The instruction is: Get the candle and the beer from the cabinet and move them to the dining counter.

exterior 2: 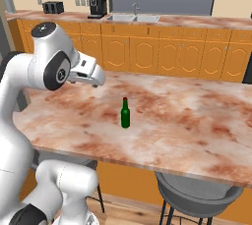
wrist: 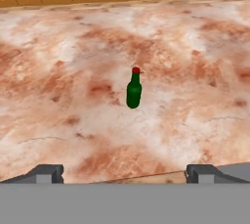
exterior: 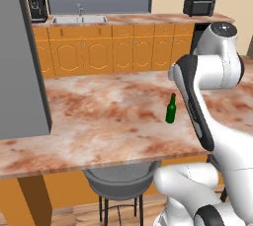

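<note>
- Gripper: in the hand view its two dark finger tips stand far apart at the bottom corners with bare stone between them; the jaws are spread wide and grip nothing.
- Arm: in the base views it is folded back over the near edge of the dining counter, the hand drawn well clear of the bottle.
- Beer: a dark green bottle with a red cap, standing free on the dining counter, nearer the near long edge than the far one and well away from either end; nothing touches it.
- Key relation: the beer lies straight ahead of the gripper and on its centre line, beyond the near edge and well apart from the finger tips. A return to it would mean reaching forward and down.
- Long axis: the beer stands upright, axis vertical, slim neck and cap pointing up; the body offers the wider hold, the neck the narrower.
- Judgement: the beer appears delivered. The candle, the other half of the task, is not on the stretch of counter seen here.
</note>
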